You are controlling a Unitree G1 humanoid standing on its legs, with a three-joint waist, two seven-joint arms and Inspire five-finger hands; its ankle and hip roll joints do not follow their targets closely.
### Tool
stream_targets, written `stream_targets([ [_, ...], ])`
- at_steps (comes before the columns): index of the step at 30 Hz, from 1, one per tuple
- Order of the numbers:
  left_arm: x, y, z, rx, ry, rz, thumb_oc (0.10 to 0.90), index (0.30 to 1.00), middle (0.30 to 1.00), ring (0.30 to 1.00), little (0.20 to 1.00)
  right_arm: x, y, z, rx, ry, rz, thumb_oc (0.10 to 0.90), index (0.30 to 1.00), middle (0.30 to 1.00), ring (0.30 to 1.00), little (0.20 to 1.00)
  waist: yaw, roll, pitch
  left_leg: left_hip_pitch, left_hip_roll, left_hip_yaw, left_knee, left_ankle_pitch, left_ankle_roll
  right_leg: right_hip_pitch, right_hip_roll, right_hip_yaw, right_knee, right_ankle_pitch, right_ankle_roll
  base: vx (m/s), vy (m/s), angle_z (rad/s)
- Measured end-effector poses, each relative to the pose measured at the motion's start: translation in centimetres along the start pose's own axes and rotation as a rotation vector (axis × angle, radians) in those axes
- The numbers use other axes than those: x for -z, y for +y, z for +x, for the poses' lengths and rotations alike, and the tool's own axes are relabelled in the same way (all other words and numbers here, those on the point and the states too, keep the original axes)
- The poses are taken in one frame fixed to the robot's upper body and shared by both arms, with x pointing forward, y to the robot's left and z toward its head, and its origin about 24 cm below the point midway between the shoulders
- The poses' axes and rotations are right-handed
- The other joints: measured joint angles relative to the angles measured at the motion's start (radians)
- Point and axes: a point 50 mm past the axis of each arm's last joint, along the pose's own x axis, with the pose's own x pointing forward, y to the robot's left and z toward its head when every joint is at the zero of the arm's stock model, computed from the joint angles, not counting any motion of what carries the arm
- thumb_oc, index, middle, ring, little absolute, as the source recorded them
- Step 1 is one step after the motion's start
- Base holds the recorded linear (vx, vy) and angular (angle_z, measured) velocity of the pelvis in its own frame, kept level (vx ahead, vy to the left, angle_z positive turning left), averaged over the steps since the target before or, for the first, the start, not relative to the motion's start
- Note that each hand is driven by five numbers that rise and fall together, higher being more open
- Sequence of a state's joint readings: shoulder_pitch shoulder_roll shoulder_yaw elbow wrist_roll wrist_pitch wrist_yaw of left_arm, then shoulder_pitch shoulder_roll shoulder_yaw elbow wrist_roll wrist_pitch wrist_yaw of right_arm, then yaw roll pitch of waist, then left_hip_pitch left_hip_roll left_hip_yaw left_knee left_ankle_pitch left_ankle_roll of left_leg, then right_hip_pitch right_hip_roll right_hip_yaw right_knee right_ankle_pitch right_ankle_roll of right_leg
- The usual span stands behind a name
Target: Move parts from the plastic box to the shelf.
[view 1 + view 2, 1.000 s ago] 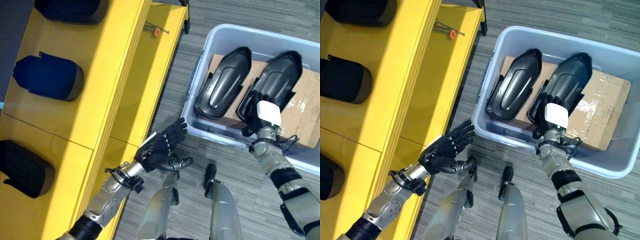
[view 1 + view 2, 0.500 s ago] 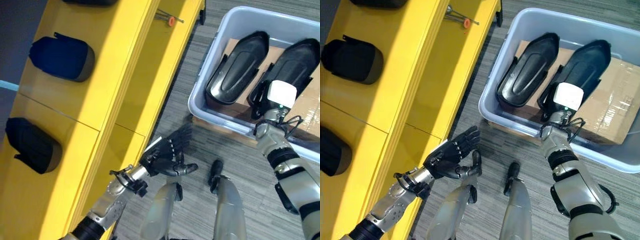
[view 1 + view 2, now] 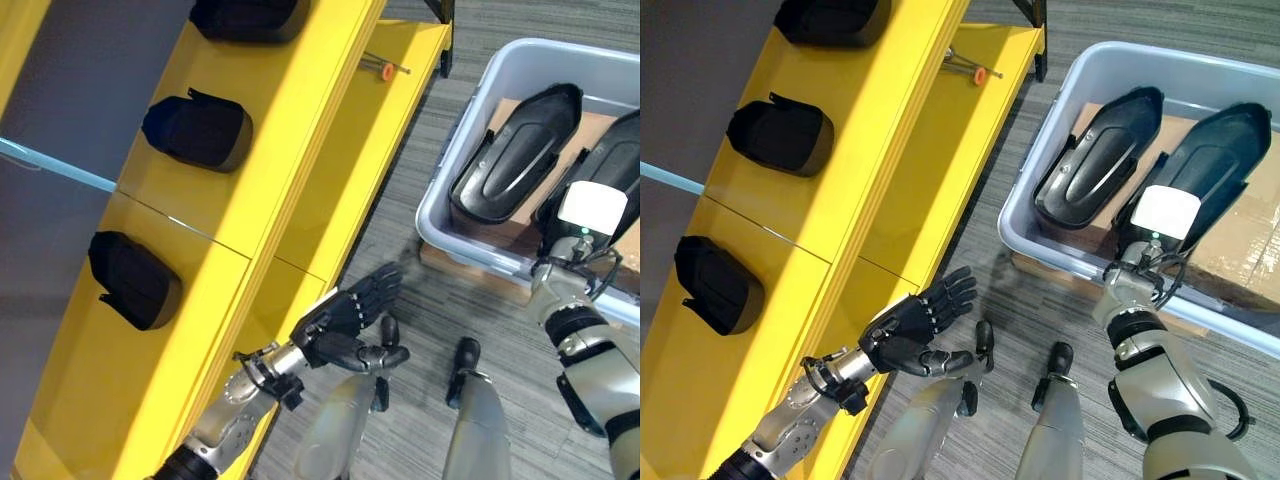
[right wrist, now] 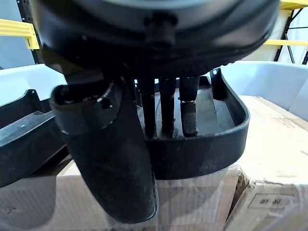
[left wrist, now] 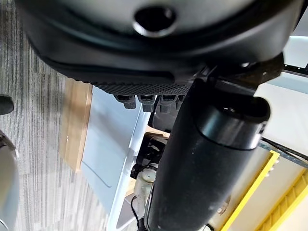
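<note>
A pale plastic box (image 3: 1025, 215) sits on cardboard on the grey floor (image 3: 1040, 310) beside a long yellow shelf (image 3: 890, 150). Inside the box lie two black parts, side by side, on top of a brown cardboard box (image 3: 1240, 250).

The right hand (image 3: 1160, 215) reaches down into the plastic box, at the near end of the right part (image 3: 1210, 160). In the right wrist view, its fingers (image 4: 166, 106) go down inside the hollow of this part and its thumb (image 4: 110, 159) is on the outside of the rim. So the right hand is closing on the near edge of the part. The part is still in the box, resting on the cardboard.

The left part (image 3: 1100, 160) lies just beside it, and no hand touches it.

The left hand (image 3: 910, 330) hangs over the floor, near the front edge of the shelf. Its fingers are spread out straight and it holds nothing.

Three more black parts (image 3: 780, 135) sit in a row on the middle level of the shelf. A small tool with an orange tip (image 3: 975, 70) lies at the far end of the lower level.
</note>
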State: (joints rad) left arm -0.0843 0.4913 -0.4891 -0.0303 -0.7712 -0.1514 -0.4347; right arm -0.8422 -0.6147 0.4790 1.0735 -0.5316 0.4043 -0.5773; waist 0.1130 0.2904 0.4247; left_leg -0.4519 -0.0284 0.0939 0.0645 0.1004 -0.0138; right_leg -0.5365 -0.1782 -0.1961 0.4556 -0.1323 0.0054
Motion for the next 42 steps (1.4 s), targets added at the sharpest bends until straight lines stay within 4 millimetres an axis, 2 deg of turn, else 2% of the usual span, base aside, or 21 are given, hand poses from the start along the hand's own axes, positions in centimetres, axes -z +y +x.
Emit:
stream_targets([
  [1, -0.1, 0.1, -0.2, 0.002, -0.005, -0.004, 0.900, 1.000, 1.000, 1.000, 1.000, 0.0, 0.8, -0.6, -0.015, -0.026, -0.008, 0.400, 0.300, 0.300, 0.300, 0.300, -0.004, -0.004, 0.002, 0.035, 0.003, 0.005, -0.016, 0.043, 0.015, 0.032, 0.010, 0.008, -0.017, 0.037, 0.013, 0.02, -0.010, -0.16],
  [2, -0.1, 0.2, -0.3, -0.004, -0.008, -0.009, 0.900, 1.000, 1.000, 1.000, 1.000, -0.2, 1.2, -1.0, -0.024, -0.049, -0.014, 0.400, 0.300, 0.300, 0.300, 0.300, -0.006, -0.007, 0.003, 0.047, 0.008, 0.006, -0.019, 0.058, 0.022, 0.044, 0.015, 0.011, -0.021, 0.034, 0.015, 0.01, -0.031, -0.31],
  [4, -0.3, 0.5, -0.5, -0.013, -0.015, -0.001, 0.900, 1.000, 1.000, 1.000, 1.000, -0.9, 2.2, -2.1, -0.044, -0.115, -0.012, 0.400, 0.300, 0.300, 0.300, 0.300, -0.015, -0.032, 0.008, 0.077, 0.013, 0.009, -0.026, 0.060, 0.025, 0.073, 0.034, 0.024, -0.043, 0.036, 0.017, 0.00, -0.046, -0.31],
  [6, -1.6, 1.1, -0.2, -0.007, -0.050, 0.034, 0.900, 1.000, 1.000, 1.000, 1.000, -2.1, 3.8, -4.5, -0.059, -0.234, 0.024, 0.400, 0.300, 0.300, 0.300, 0.300, -0.059, -0.092, 0.034, 0.140, 0.029, 0.011, -0.056, 0.077, 0.042, 0.152, 0.060, 0.022, -0.104, 0.063, 0.018, 0.01, -0.061, -0.18],
  [8, -2.3, 1.4, 0.1, -0.004, -0.071, 0.055, 0.900, 1.000, 1.000, 1.000, 1.000, -2.5, 4.2, -5.3, -0.071, -0.263, 0.048, 0.400, 0.300, 0.300, 0.300, 0.300, -0.072, -0.117, 0.044, 0.163, 0.036, 0.012, -0.058, 0.071, 0.047, 0.185, 0.070, 0.023, -0.134, 0.069, 0.018, 0.05, -0.067, -0.15],
  [11, -3.2, 2.4, -1.0, -0.074, -0.099, 0.080, 0.900, 1.000, 1.000, 1.000, 1.000, -4.0, 3.3, -7.6, -0.085, -0.366, 0.186, 0.400, 0.300, 0.300, 0.300, 0.300, -0.093, -0.198, 0.091, 0.273, 0.059, 0.037, -0.072, 0.048, 0.038, 0.309, 0.104, 0.046, -0.216, 0.095, 0.012, 0.06, -0.004, -0.32],
  [12, -3.3, 2.6, -1.2, -0.085, -0.100, 0.085, 0.900, 1.000, 1.000, 1.000, 1.000, -4.2, 3.4, -8.2, -0.093, -0.381, 0.203, 0.400, 0.300, 0.300, 0.300, 0.300, -0.094, -0.210, 0.095, 0.295, 0.061, 0.040, -0.075, 0.045, 0.039, 0.337, 0.104, 0.047, -0.231, 0.099, 0.015, 0.11, 0.021, -0.20],
  [13, -3.1, 2.9, -2.1, -0.103, -0.072, 0.092, 0.900, 1.000, 1.000, 1.000, 1.000, -3.3, 3.8, -9.7, -0.086, -0.389, 0.228, 0.400, 0.300, 0.300, 0.300, 0.300, -0.112, -0.243, 0.085, 0.359, 0.071, 0.040, -0.100, 0.032, 0.025, 0.422, 0.119, 0.049, -0.305, 0.116, 0.017, 0.18, 0.041, -0.20],
  [14, -3.0, 2.9, -2.4, -0.111, -0.068, 0.092, 0.900, 1.000, 1.000, 1.000, 1.000, -1.9, 3.0, -10.0, -0.059, -0.363, 0.269, 0.400, 0.300, 0.300, 0.300, 0.300, -0.121, -0.253, 0.082, 0.398, 0.072, 0.051, -0.125, 0.028, 0.020, 0.466, 0.128, 0.062, -0.353, 0.136, 0.021, 0.21, 0.035, -0.23],
  [16, -2.8, 2.9, -3.7, -0.153, -0.072, 0.081, 0.900, 1.000, 1.000, 1.000, 1.000, -0.9, 0.8, -10.5, 0.022, -0.396, 0.339, 0.400, 0.300, 0.300, 0.300, 0.300, -0.142, -0.268, 0.072, 0.444, 0.071, 0.072, -0.144, 0.019, 0.022, 0.523, 0.131, 0.082, -0.415, 0.163, 0.027, 0.24, 0.026, -0.32],
  [18, -2.9, 3.0, -4.4, -0.177, -0.083, 0.076, 0.900, 1.000, 1.000, 1.000, 1.000, -0.1, 0.0, -11.0, 0.035, -0.405, 0.380, 0.400, 0.300, 0.300, 0.300, 0.300, -0.150, -0.286, 0.061, 0.474, 0.072, 0.086, -0.144, 0.008, 0.021, 0.560, 0.133, 0.095, -0.444, 0.171, 0.025, 0.16, 0.009, -0.24],
  [23, -3.4, 3.2, -4.8, -0.197, -0.102, 0.078, 0.900, 1.000, 1.000, 1.000, 1.000, 1.2, -1.5, -11.7, 0.039, -0.440, 0.486, 0.400, 0.300, 0.300, 0.300, 0.300, -0.170, -0.324, -0.031, 0.493, 0.074, 0.099, -0.145, -0.002, 0.020, 0.594, 0.138, 0.106, -0.489, 0.183, 0.025, 0.06, 0.001, -0.09],
  [27, -3.3, 2.8, -4.5, -0.175, -0.112, 0.062, 0.900, 1.000, 1.000, 1.000, 1.000, 1.3, -1.9, -12.1, 0.033, -0.478, 0.509, 0.400, 0.300, 0.300, 0.300, 0.300, -0.189, -0.326, -0.094, 0.496, 0.075, 0.101, -0.145, -0.006, 0.019, 0.611, 0.138, 0.108, -0.518, 0.193, 0.025, -0.02, -0.046, -0.02],
  [29, -2.7, 2.6, -4.7, -0.180, -0.094, 0.032, 0.900, 1.000, 1.000, 1.000, 1.000, 0.4, -2.9, -13.0, 0.016, -0.578, 0.558, 0.400, 0.300, 0.300, 0.300, 0.300, -0.193, -0.312, -0.113, 0.504, 0.079, 0.105, -0.145, -0.004, 0.016, 0.628, 0.141, 0.113, -0.541, 0.208, 0.022, -0.12, -0.145, -0.07],
  [31, -2.3, 2.4, -5.1, -0.192, -0.082, 0.014, 0.900, 1.000, 1.000, 1.000, 1.000, 0.1, -2.9, -13.5, -0.004, -0.609, 0.566, 0.400, 0.300, 0.300, 0.300, 0.300, -0.193, -0.302, -0.119, 0.503, 0.080, 0.106, -0.145, -0.003, 0.014, 0.626, 0.144, 0.111, -0.542, 0.209, 0.022, -0.13, -0.148, -0.01],
  [33, -1.6, 2.3, -5.7, -0.223, -0.066, -0.011, 0.900, 1.000, 1.000, 1.000, 1.000, -0.2, -2.7, -13.9, -0.026, -0.626, 0.576, 0.400, 0.300, 0.300, 0.300, 0.300, -0.192, -0.287, -0.127, 0.498, 0.082, 0.100, -0.145, -0.001, 0.011, 0.624, 0.145, 0.106, -0.542, 0.208, 0.021, -0.10, -0.092, 0.09],
  [35, -0.1, 1.8, -7.0, -0.283, -0.046, -0.063, 0.900, 1.000, 1.000, 1.000, 1.000, -0.3, -2.4, -14.2, -0.061, -0.645, 0.586, 0.400, 0.300, 0.300, 0.300, 0.300, -0.171, -0.256, -0.142, 0.484, 0.083, 0.091, -0.144, 0.011, 0.010, 0.614, 0.148, 0.104, -0.542, 0.209, 0.020, -0.21, -0.030, 0.16],
  [37, 0.5, 1.5, -7.6, -0.308, -0.051, -0.081, 0.900, 1.000, 1.000, 1.000, 1.000, 0.0, -2.4, -14.2, -0.074, -0.664, 0.556, 0.400, 0.300, 0.300, 0.300, 0.300, -0.163, -0.230, -0.144, 0.451, 0.081, 0.076, -0.148, 0.023, 0.007, 0.609, 0.142, 0.056, -0.541, 0.217, 0.014, -0.21, 0.084, 0.47],
  [38, 0.6, 1.5, -7.6, -0.305, -0.051, -0.081, 0.900, 1.000, 1.000, 1.000, 1.000, 0.3, -2.4, -14.2, -0.078, -0.664, 0.542, 0.400, 0.300, 0.300, 0.300, 0.300, -0.172, -0.222, -0.143, 0.441, 0.083, 0.087, -0.149, 0.011, 0.004, 0.611, 0.138, 0.022, -0.541, 0.216, 0.013, -0.12, 0.103, 0.85],
  [40, 0.4, 1.6, -7.4, -0.299, -0.063, -0.090, 0.900, 1.000, 1.000, 1.000, 1.000, 0.6, -2.1, -14.4, -0.092, -0.659, 0.530, 0.400, 0.300, 0.300, 0.300, 0.300, -0.168, -0.219, -0.144, 0.437, 0.105, 0.177, -0.143, -0.003, 0.007, 0.607, 0.122, -0.017, -0.540, 0.214, 0.006, -0.16, 0.162, 0.69],
  [42, 0.2, 1.7, -7.3, -0.296, -0.082, -0.096, 0.900, 1.000, 1.000, 1.000, 1.000, 0.6, -2.0, -14.5, -0.105, -0.653, 0.551, 0.400, 0.300, 0.300, 0.300, 0.300, -0.161, -0.244, -0.135, 0.423, 0.115, 0.223, -0.066, -0.056, 0.025, 0.607, 0.082, -0.031, -0.538, 0.217, 0.004, -0.15, 0.213, 0.26],
])
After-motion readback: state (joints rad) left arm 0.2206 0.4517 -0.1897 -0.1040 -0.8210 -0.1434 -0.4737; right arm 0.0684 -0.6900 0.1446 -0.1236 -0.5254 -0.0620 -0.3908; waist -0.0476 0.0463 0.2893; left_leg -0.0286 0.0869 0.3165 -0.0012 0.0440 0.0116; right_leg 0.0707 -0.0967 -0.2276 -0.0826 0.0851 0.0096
